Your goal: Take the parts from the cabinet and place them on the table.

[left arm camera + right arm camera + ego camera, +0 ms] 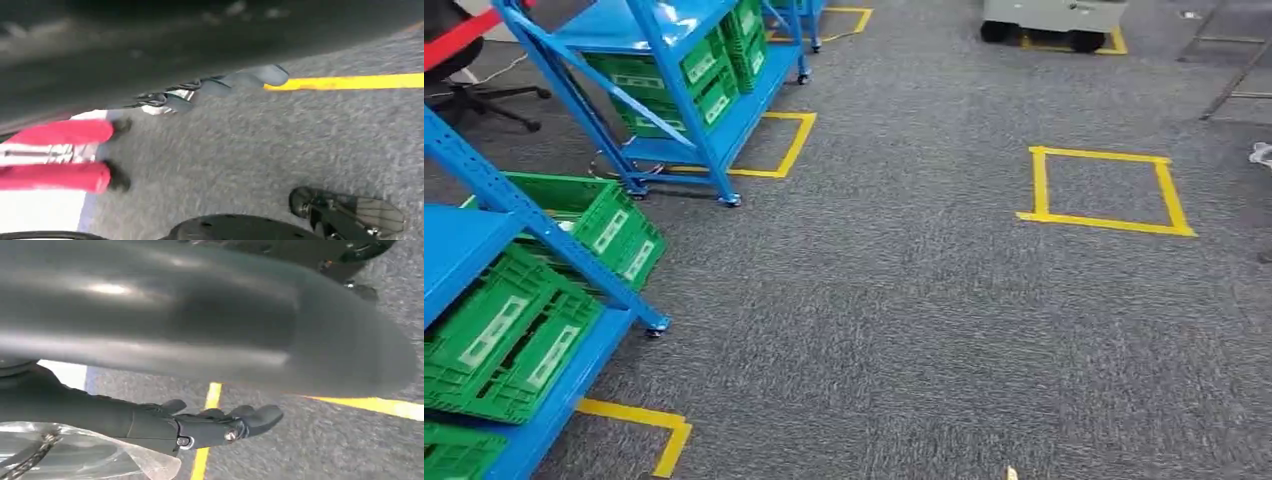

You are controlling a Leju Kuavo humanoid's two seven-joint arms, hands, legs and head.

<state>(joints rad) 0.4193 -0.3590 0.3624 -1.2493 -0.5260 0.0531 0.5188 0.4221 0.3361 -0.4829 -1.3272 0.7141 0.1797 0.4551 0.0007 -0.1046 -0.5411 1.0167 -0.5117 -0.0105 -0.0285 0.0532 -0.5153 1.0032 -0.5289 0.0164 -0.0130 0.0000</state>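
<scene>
Apparently mid-walk: both my arms hang at my sides over a grey carpet floor [904, 300] marked with squares of yellow tape [1104, 190].

My right hand [215, 427] is a dark hand with its fingers stretched forward, fairly flat. Touching its underside, back toward the wrist, is a crumpled clear plastic bag [85, 455] with something dark and cord-like inside, probably one of the parts. I cannot tell whether the hand is pinching the bag or the bag merely lies against it.

My left hand [225, 85] is blurred, its grey fingers reaching out in a row above the carpet. A small pale, shiny thing sits just beneath them. Whether they grip it, I cannot tell.

Ahead of and beyond my left hand stands the blue metal cabinet [674, 60] on wheels, its shelves stacked with green slatted plastic crates [514, 340].

I judge this the carrying step, between cabinet and tabletop. Next calls for turning to find the tabletop, walking up to it, then lifting the right hand and setting the bag down.
</scene>
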